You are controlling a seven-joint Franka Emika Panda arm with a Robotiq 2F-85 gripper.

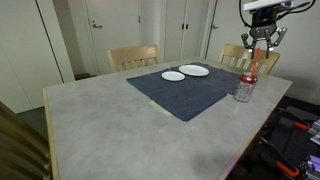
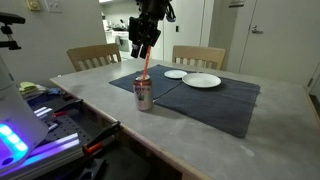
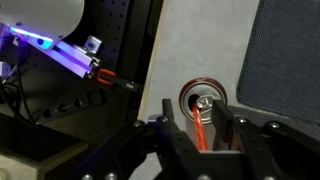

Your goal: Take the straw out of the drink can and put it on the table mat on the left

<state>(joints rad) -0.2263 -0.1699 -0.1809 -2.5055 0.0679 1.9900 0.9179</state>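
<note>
End effector [image 3: 199,120] straddles the straw [image 3: 204,128] with fingers apart, not clamped; the wrist view shows the can's [image 3: 192,97] top, beside the mat [image 3: 285,50].

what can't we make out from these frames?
- Lower end of the straw: hidden inside the drink can in every view.
- Print on the can: too small and blurred in both exterior views; the wrist view shows only its top.
- The table mat: cut off by the wrist view's top and right edges.
- Pads of the gripper: dark and blurred in the wrist view, too small in exterior views.
</note>
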